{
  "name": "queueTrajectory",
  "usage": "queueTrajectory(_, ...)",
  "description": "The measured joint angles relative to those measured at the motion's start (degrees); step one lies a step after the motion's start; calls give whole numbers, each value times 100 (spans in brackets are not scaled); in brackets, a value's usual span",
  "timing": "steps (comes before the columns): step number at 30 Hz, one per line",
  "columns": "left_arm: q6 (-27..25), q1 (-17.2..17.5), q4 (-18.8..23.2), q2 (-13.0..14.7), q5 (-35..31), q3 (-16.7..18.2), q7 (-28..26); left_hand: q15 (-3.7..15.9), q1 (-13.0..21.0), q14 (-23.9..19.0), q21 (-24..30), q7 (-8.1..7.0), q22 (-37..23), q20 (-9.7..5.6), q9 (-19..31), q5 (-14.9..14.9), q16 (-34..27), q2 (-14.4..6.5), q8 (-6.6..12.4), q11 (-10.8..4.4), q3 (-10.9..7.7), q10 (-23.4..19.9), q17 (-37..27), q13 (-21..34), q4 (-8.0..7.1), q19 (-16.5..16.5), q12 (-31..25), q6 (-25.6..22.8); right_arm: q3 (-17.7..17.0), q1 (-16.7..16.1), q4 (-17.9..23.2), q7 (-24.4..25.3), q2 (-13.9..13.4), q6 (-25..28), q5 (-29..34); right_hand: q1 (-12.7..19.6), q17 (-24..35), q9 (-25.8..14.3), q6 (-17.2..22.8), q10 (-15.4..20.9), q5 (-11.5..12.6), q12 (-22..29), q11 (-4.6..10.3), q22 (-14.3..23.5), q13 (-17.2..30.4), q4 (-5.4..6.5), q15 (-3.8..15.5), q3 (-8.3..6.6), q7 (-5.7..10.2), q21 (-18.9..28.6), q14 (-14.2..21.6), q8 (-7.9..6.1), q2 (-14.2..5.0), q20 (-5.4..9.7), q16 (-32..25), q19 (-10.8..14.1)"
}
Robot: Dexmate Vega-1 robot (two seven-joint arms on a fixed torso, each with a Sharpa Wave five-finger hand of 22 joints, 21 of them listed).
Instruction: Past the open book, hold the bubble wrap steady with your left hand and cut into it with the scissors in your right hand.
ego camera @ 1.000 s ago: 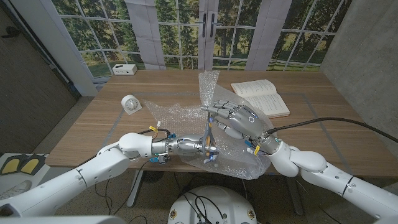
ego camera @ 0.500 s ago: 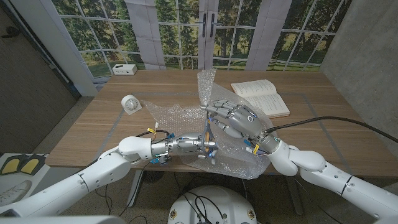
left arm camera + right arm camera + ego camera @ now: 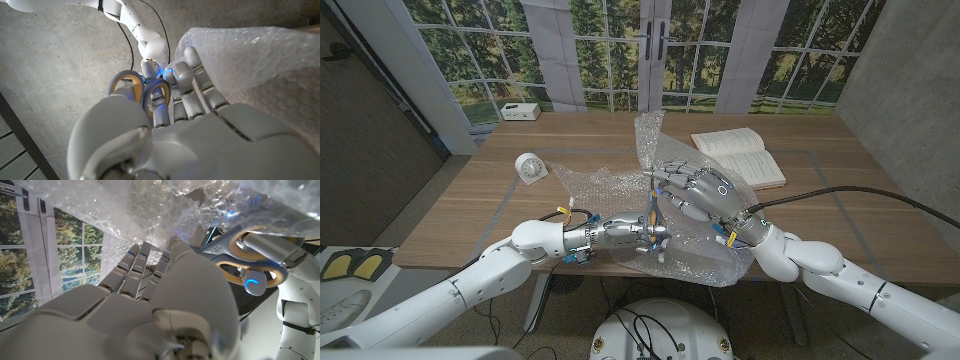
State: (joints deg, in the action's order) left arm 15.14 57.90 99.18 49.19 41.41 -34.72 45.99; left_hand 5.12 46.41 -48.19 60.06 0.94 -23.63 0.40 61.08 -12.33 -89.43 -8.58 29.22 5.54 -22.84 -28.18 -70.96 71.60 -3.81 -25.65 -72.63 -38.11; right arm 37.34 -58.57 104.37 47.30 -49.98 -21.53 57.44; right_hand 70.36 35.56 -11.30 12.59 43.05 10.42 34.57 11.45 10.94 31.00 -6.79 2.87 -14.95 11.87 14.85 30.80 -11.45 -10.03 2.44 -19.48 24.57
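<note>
The scissors [image 3: 654, 215] are in the left hand [image 3: 645, 237], not the right one; its fingers go through the yellow handle rings, so it is clamped on them. The blades point away from the robot, up the middle of the bubble wrap [image 3: 610, 185]. The bubble wrap lies spread on the surface [image 3: 470, 220], on the near side of the open book [image 3: 740, 155], with one piece standing up. The right hand [image 3: 700, 195] is just beside the blades, fingers apart and held up above the table at the wrap (I cannot tell if it pinches it). I think the cut must go forward, close past those right fingers.
</note>
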Motion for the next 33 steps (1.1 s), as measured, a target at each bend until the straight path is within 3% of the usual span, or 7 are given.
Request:
queueTrajectory(16,-9,92,-90,-44,189,45,20,-28,64,32,184,-153,140,123,-431,213,6,74,95,-2,0,-1,43,-27,0,246,-117,-489,-8,36,-17,-64,2,77,-16,0,17,0,0,25,0,3,-19,0,0,0,0,0,0,0,0,0,0,0,42,0)
queueTrajectory(23,-8,130,-123,-51,216,78,19,-20,-265,40,184,-166,261,112,-628,239,45,436,134,-33,-122,-33,69,-31,101,296,-359,-542,-12,53,-19,-97,4,105,-21,0,44,0,21,27,-1,38,-17,0,1,0,0,0,-21,0,0,0,0,0,64,0)
queueTrajectory(27,31,167,-133,-51,217,108,-12,-19,-400,40,184,-186,340,132,-730,261,45,677,142,-95,6,-95,69,-34,256,317,-418,-563,-13,66,-13,-117,5,122,-21,0,61,0,21,37,-1,65,-8,0,1,0,0,0,-21,0,0,0,0,0,86,0)
queueTrajectory(31,69,202,-136,-46,217,131,-50,22,-552,81,184,-187,413,133,-802,261,51,846,152,-99,155,-95,69,-34,246,316,-476,-563,-13,77,-7,-131,7,131,-22,0,70,0,42,37,-1,66,-8,0,1,0,0,0,1,0,0,0,0,0,86,0)
queueTrajectory(33,81,217,-137,-45,217,142,-62,23,-598,81,184,-197,443,133,-842,260,51,949,152,-180,229,-174,69,-35,252,316,-522,-573,-13,82,-6,-139,8,132,-21,0,70,0,55,37,-1,66,-8,0,1,0,0,0,-13,0,0,0,0,0,86,0)
